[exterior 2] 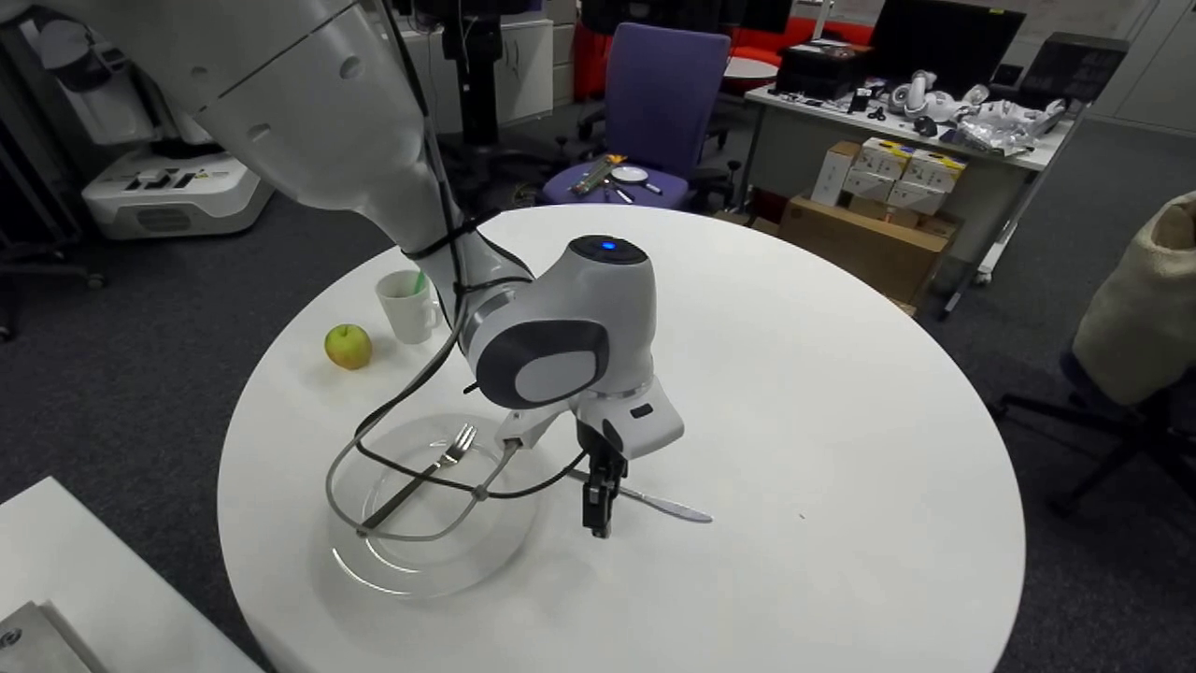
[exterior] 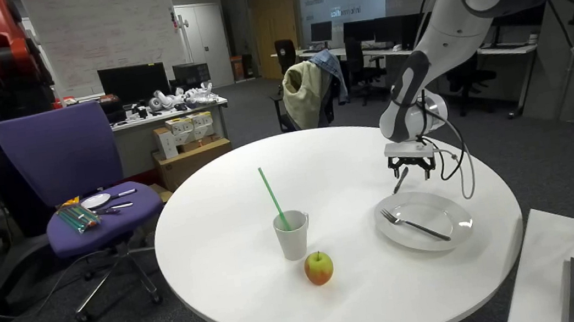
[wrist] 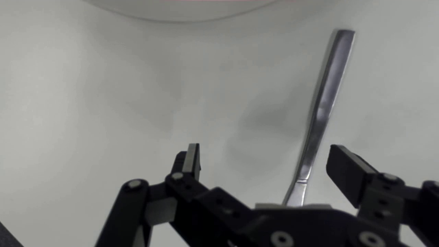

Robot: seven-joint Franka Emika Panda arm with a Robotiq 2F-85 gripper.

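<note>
My gripper [exterior: 412, 174] is open and empty above the white round table [exterior: 216, 214]. A silver knife [wrist: 324, 113] lies on the table below it. In the wrist view the knife runs between the two fingers [wrist: 265, 147], closer to the right finger, and its lower end is hidden behind the gripper body. The knife also shows in both exterior views [exterior: 399, 181] [exterior 2: 668, 507]. A clear plate [exterior: 446, 212] lies beside the gripper, with a dark-handled fork [exterior: 419, 227] on it. The plate's edge also shows at the top of the wrist view [wrist: 181, 15].
A white mug [exterior: 293, 244] with a green straw [exterior: 273, 196] stands on the table near a yellow-red apple [exterior: 319, 267]. Cables hang from the wrist over the plate [exterior 2: 411, 584]. A purple chair [exterior: 64, 151] and a chair with a jacket [exterior: 305, 92] stand near the table.
</note>
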